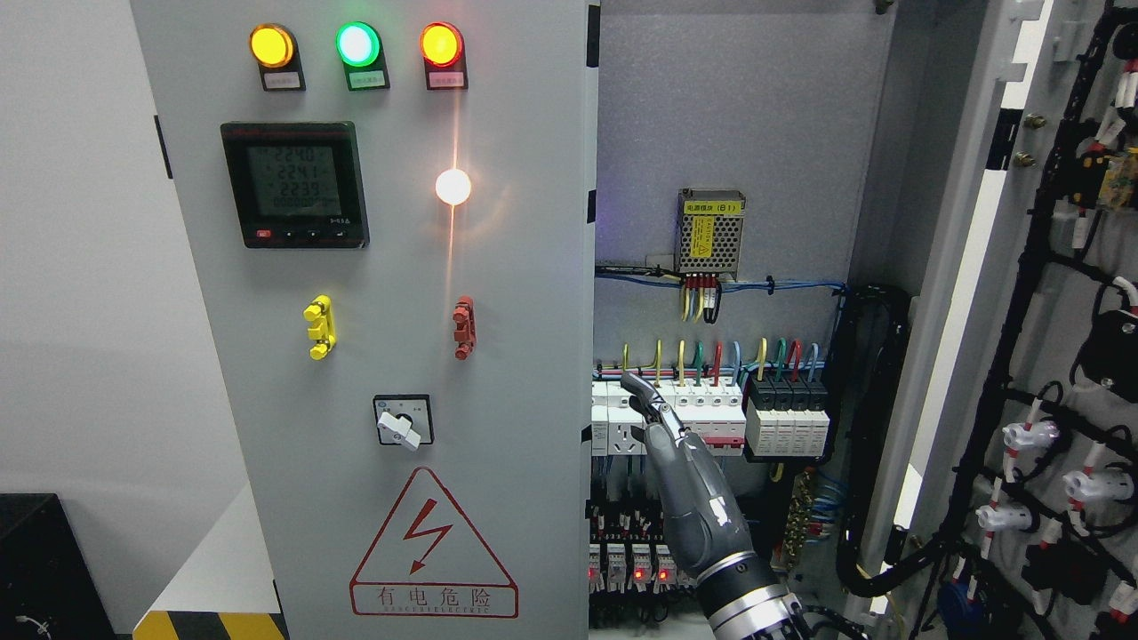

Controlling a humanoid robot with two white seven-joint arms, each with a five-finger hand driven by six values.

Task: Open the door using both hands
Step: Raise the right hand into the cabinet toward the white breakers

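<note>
The cabinet's left door (373, 267) is grey and stands closed, with three lamps, a meter (294, 185) and a rotary switch (403, 421) on it. The right door (1058, 356) is swung wide open to the right, its wired inner face showing. My right hand (642, 393) rises from the bottom edge into the open bay. Its fingers are stretched straight, pointing up and left, and hold nothing. The fingertips sit in front of the white breakers (702, 418), just right of the left door's free edge (590, 356). The left arm is out of view.
Inside the bay are a metal power supply (709, 233), coloured wires, black breakers (787, 409) and a thick black cable bundle (876, 444). A black box (44, 569) and hazard-striped floor (213, 625) lie at the lower left.
</note>
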